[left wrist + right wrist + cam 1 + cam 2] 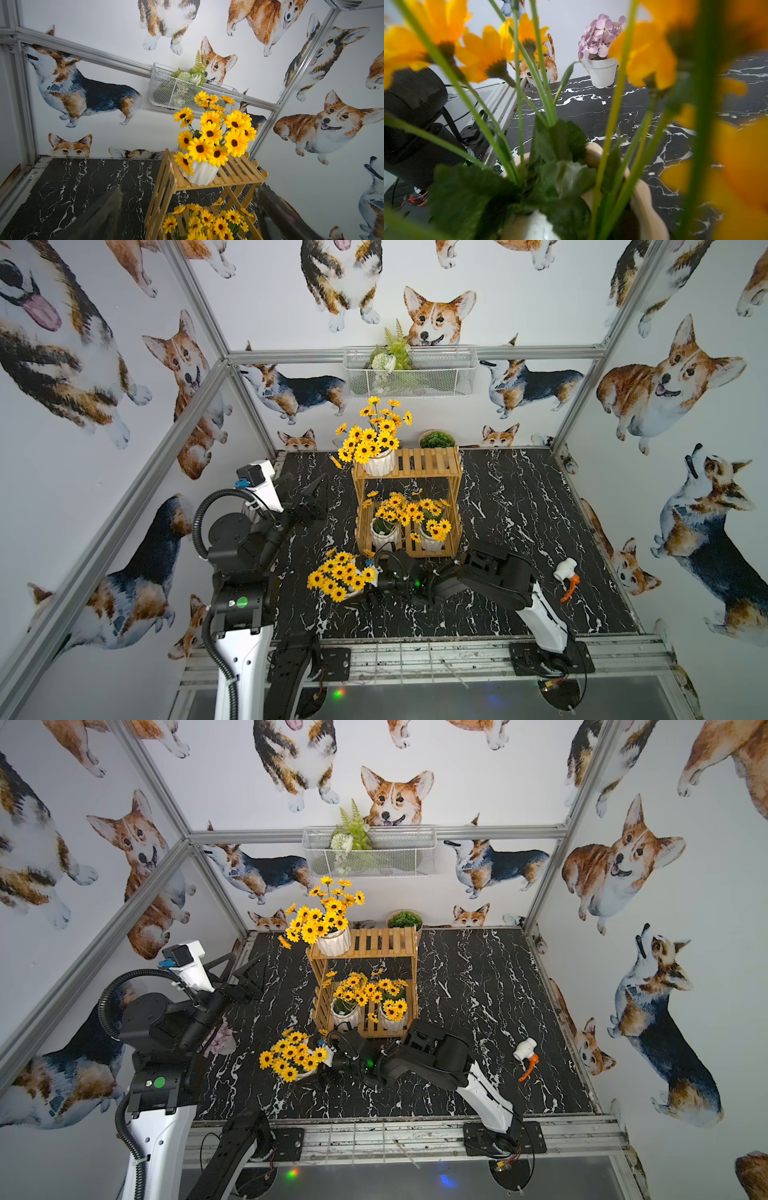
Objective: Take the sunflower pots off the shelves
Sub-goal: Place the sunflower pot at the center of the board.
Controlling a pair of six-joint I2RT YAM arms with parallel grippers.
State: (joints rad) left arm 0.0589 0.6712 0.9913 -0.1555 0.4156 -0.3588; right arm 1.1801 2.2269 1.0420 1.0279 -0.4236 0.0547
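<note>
The wooden shelves (432,462) (386,944) (239,172) stand at the back middle of the black marble table. One sunflower pot (378,464) (201,174) sits at the left end of the top tier. Two more (384,535) (432,541) stand side by side on the lower tier. Another sunflower pot (338,576) (291,1054) (641,197) is low over the table, in front of the shelves and to the left. My right gripper (353,595) is shut on it from the right, its fingers hidden by leaves. My left gripper (309,481) (188,191) hangs open left of the shelves, holding nothing.
A white wire basket (411,373) with a fern hangs on the back wall above the shelves. A beige bowl of green foliage (436,440) stands behind them. A white spray head with an orange trigger (566,576) lies at the right. A purple flower pot (602,70) stands at the left edge.
</note>
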